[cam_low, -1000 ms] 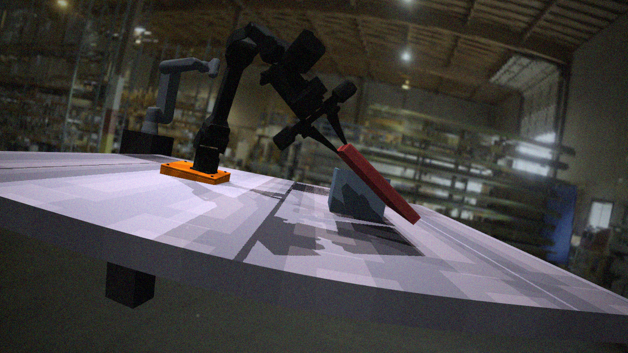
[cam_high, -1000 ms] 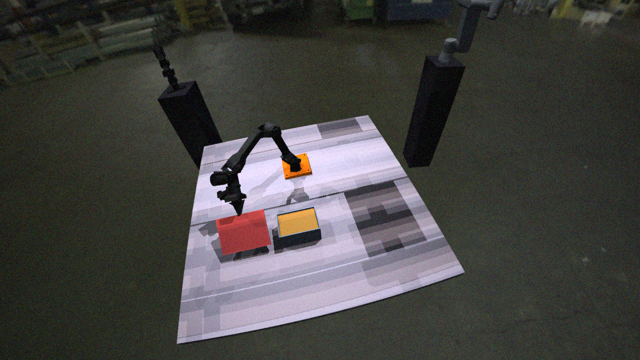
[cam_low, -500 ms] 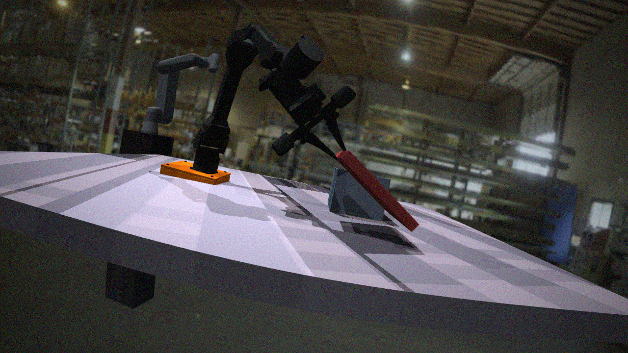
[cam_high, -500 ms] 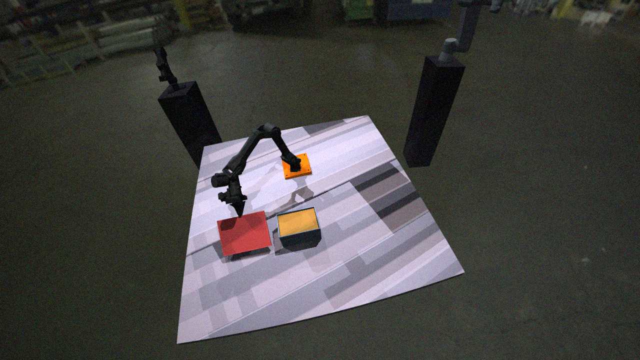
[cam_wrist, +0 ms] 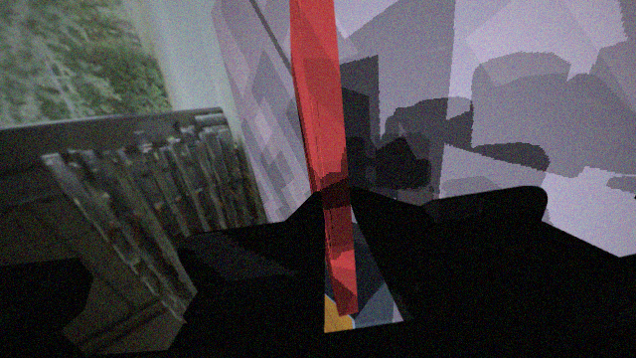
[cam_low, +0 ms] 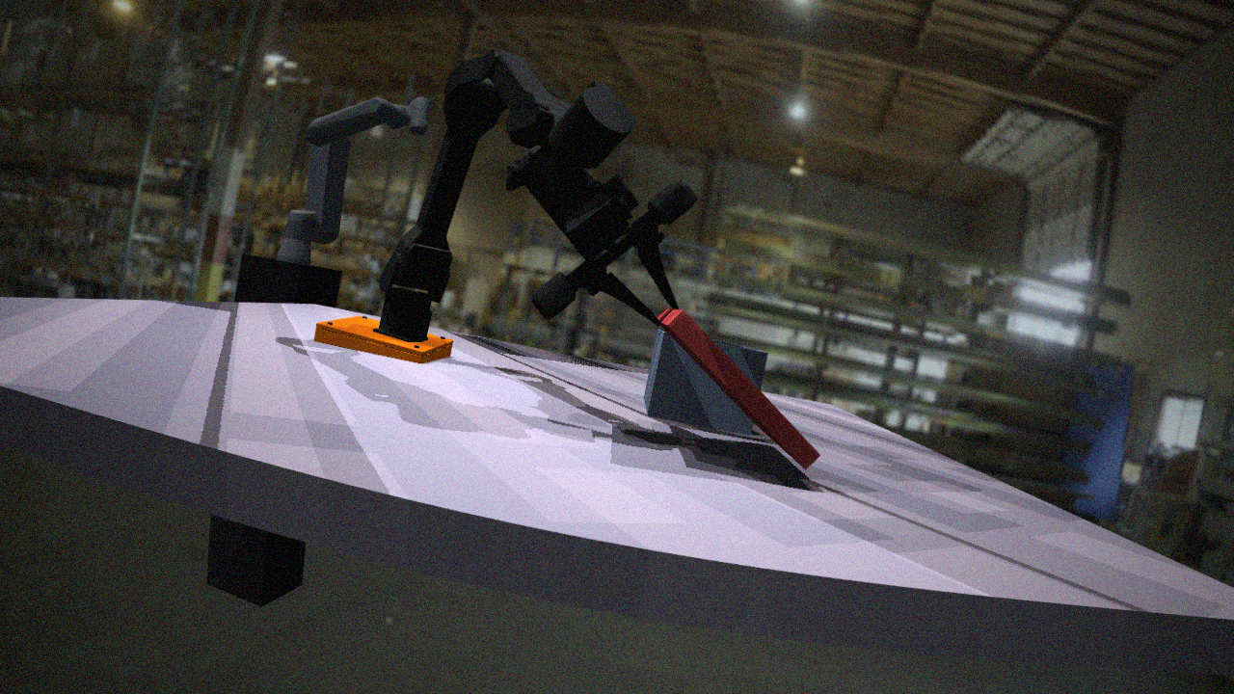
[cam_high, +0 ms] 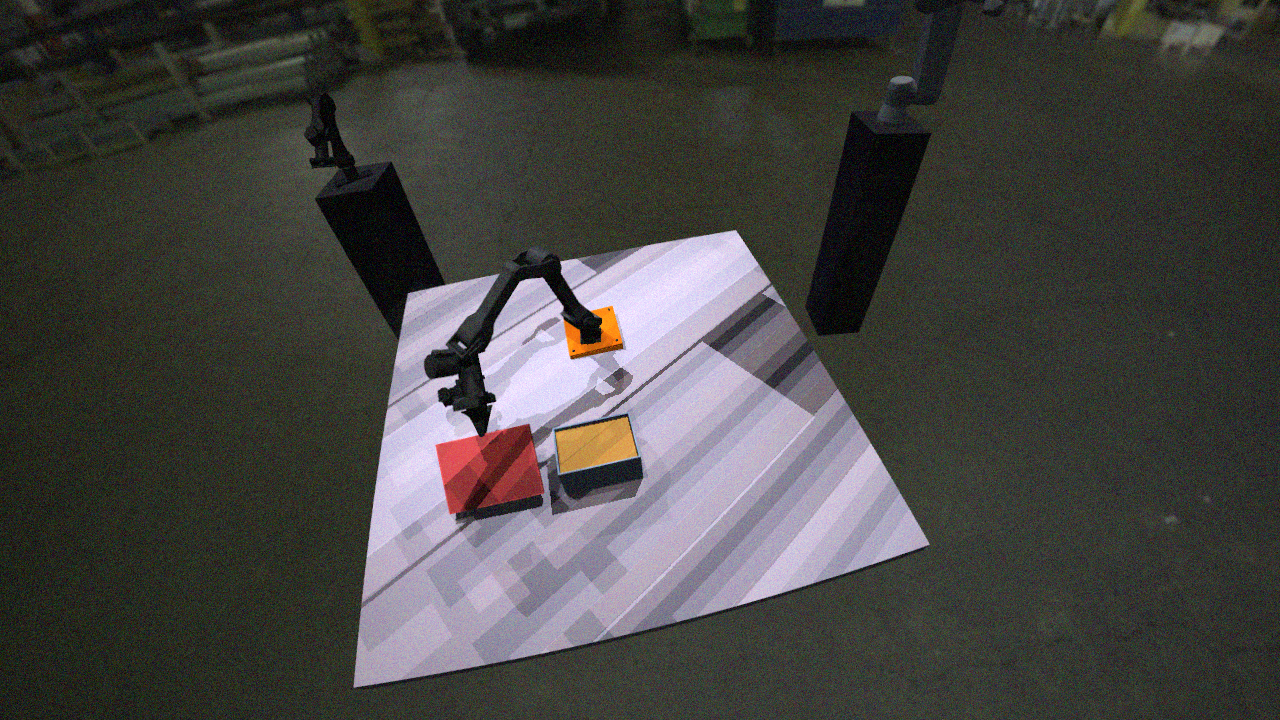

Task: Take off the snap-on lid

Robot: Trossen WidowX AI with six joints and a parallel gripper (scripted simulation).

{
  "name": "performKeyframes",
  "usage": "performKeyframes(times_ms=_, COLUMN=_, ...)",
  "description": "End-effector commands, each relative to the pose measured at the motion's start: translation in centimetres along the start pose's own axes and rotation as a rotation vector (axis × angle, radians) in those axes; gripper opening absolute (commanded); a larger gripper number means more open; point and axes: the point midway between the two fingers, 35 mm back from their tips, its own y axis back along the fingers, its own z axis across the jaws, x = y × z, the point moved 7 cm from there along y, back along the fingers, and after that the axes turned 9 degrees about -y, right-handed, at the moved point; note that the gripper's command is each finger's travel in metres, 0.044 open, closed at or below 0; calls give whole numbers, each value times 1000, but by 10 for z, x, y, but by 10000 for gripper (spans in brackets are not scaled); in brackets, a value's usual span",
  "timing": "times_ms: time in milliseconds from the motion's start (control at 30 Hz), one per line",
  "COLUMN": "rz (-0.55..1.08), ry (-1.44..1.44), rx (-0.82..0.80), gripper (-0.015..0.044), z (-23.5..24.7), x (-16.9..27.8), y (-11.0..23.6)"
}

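The red lid (cam_high: 490,465) (cam_low: 740,387) (cam_wrist: 320,99) is off the box, beside it on the left in the top view. It is steeply tilted, its far edge low at the table (cam_high: 716,537) (cam_low: 518,492); whether that edge touches I cannot tell. My gripper (cam_high: 483,433) (cam_low: 666,313) (cam_wrist: 335,195) is shut on the lid's raised edge, one finger on each face. The open blue-grey storage box (cam_high: 601,477) (cam_low: 677,392) (cam_wrist: 380,305) stands upright, with a yellow-orange inside (cam_high: 595,445). In the exterior view the lid hides part of the box.
The arm's orange base plate (cam_high: 612,325) (cam_low: 345,331) is bolted at the back of the table. Two black pedestals (cam_high: 380,241) (cam_high: 868,214) with other arms stand beyond the table's edges.
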Motion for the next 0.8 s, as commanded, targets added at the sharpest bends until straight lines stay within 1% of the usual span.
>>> performKeyframes(times_ms=0, rz=3, ry=2, rx=-5, gripper=0, z=-2, x=0, y=-3)
performKeyframes(times_ms=767, rz=3, ry=2, rx=-5, gripper=0, z=-16, x=-2, y=-15)
